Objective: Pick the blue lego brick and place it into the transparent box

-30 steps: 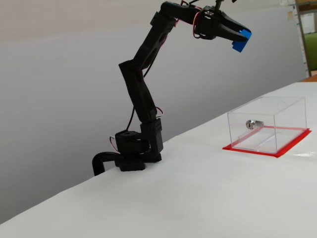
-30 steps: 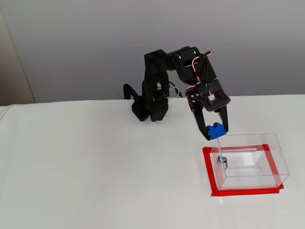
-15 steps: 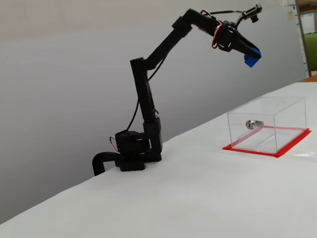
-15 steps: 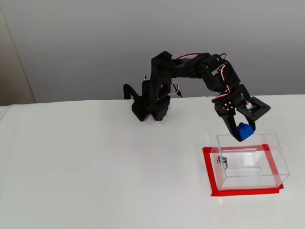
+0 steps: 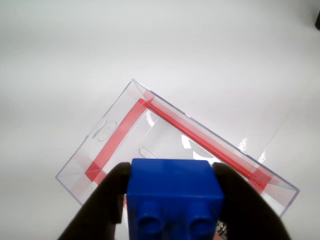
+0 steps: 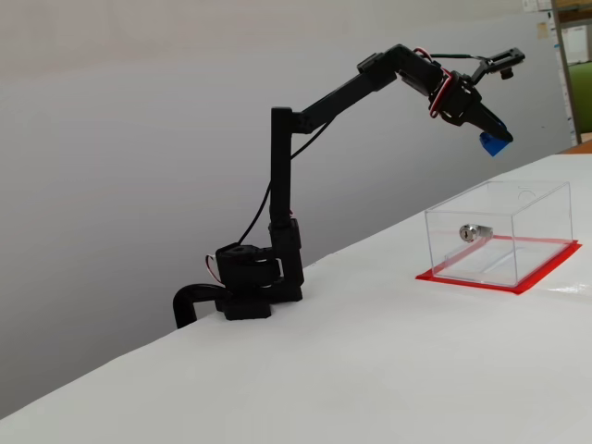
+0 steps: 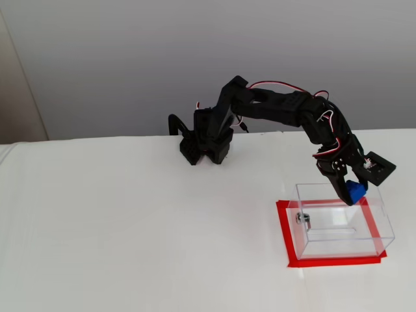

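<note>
My gripper (image 5: 172,210) is shut on the blue lego brick (image 5: 174,195), whose studs face the wrist camera. In both fixed views the brick (image 6: 496,143) (image 7: 355,190) hangs in the air above the transparent box (image 6: 499,231) (image 7: 341,220), held by the gripper (image 6: 490,137) (image 7: 353,194). The box stands on a red base and has a silver lock (image 6: 472,231) (image 7: 302,219) on one wall. Seen from the wrist, the open box (image 5: 165,135) lies directly below the brick, with nothing inside it.
The arm's base (image 7: 203,146) is clamped at the table's far edge (image 6: 240,296). The white table (image 7: 130,227) surrounds the box on all sides.
The arm has stretched out toward the box, carrying the brick from beside the box's corner nearest the arm's base to above its far side. The gripper stayed shut on the brick.
</note>
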`<action>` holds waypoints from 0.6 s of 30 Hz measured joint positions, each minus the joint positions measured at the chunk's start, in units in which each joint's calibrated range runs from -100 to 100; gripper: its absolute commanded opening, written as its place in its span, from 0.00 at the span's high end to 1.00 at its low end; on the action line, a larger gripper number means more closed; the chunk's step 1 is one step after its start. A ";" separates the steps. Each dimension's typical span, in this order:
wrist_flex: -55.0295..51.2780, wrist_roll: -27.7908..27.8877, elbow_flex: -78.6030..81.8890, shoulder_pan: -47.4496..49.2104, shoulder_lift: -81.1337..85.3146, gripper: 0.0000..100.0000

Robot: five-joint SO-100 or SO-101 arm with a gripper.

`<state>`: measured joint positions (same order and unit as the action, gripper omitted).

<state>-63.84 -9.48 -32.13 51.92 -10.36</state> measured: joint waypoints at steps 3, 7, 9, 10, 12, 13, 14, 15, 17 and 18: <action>0.77 0.00 0.09 0.53 -1.52 0.89; 0.77 0.00 0.09 0.75 -1.69 0.89; 0.77 0.00 0.09 0.75 -1.69 0.89; 0.77 0.00 0.09 0.75 -1.69 0.89; 0.77 0.00 0.09 0.75 -1.69 0.89; 0.77 0.00 0.09 0.75 -1.69 0.89; 0.77 0.00 0.09 0.75 -1.69 0.88; 0.77 0.00 0.09 0.75 -1.69 0.85; 0.77 0.00 0.09 0.75 -1.69 0.77; 0.77 0.00 0.09 0.75 -1.69 0.73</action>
<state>-63.07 -9.48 -32.04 52.67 -12.05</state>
